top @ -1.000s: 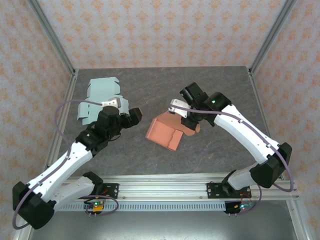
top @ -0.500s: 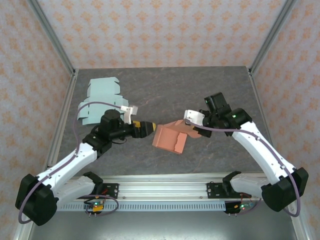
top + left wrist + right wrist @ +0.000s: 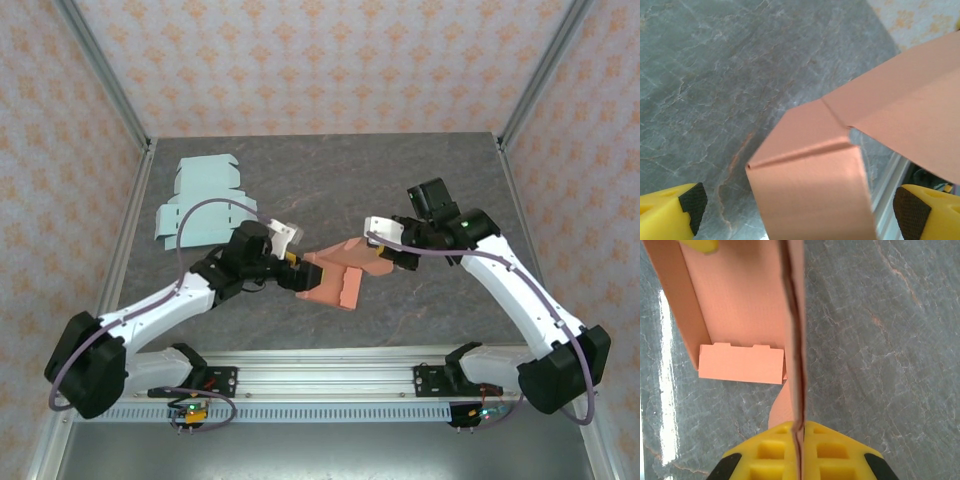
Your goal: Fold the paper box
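Note:
The orange paper box [image 3: 335,277], partly folded, is held just above the grey table's middle. My right gripper [image 3: 384,256] is shut on the box's right wall; in the right wrist view the yellow fingers [image 3: 765,450] pinch that wall's thin edge at the gripper [image 3: 798,437], with the box [image 3: 740,305] stretching away and a tabbed flap hanging below. My left gripper [image 3: 297,271] stands open at the box's left end. In the left wrist view the box's corner [image 3: 810,180] sits between the wide-apart fingertips [image 3: 689,202], the gripper [image 3: 800,212] not closed on it.
Flat light-blue box blanks [image 3: 200,205] lie at the table's back left. Slanted metal frame posts [image 3: 105,80] flank the table, and a rail [image 3: 320,385] runs along the near edge. Patterned walls enclose the back and sides.
My left arm has swung right from near the blue blanks until its open jaws straddle the box's left end. The right gripper has turned with the box, barely shifting.

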You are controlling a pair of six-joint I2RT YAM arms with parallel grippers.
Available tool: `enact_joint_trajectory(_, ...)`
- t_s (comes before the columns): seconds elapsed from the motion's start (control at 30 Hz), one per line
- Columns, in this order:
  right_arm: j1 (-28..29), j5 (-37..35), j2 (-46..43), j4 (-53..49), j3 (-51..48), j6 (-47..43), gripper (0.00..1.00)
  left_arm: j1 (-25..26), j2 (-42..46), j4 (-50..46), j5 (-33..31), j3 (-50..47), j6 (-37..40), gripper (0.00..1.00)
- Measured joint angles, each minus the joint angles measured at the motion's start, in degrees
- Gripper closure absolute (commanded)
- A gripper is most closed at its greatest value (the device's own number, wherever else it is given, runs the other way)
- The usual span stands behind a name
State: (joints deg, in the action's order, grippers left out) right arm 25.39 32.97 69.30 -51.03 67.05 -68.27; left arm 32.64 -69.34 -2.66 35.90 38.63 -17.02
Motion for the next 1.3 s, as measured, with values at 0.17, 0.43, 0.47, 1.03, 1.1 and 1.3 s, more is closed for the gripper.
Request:
enact_joint_trajectory(0.17, -0.31, 0.79, 0.20, 0.02, 0.33, -0.02, 1.00, 0.00, -3.10, -0.98, 2.40, 1.07, 2.05, 0.30)
enact_joint_trajectory(0.43, -0.70, 1.11, 0.24, 0.28, 0.46, 0.24, 0.95, -0.42, -3.89, -0.98, 5.53, 2.05, 0.79, 0.60)
enact_joint_trajectory(0.47, -0.70, 1.05, 0.24, 0.52, 0.46, 0.50, 0.93, -0.42, -3.96, -0.96, 5.46, 2.08, 0.28, 0.61)
enact_joint_trajectory(1.03, -3.67, 1.36, -9.62, 18.05, -4.76, 22.51, 0.01, -0.57, -5.38, 4.72, 1.44, 5.64, -12.24, 0.65)
enact_joint_trajectory(1.1, -3.67, 0.02, -12.57, 24.20, -7.54, 30.71, 0.01, -0.92, -5.88, 4.83, 0.83, 6.14, -13.73, 0.65)
enact_joint_trajectory(1.3, -3.74, -14.56, -16.02, 32.68, -8.50, 63.14, 0.01, -2.84, -7.45, 4.37, -2.36, 7.65, -19.71, 0.65)
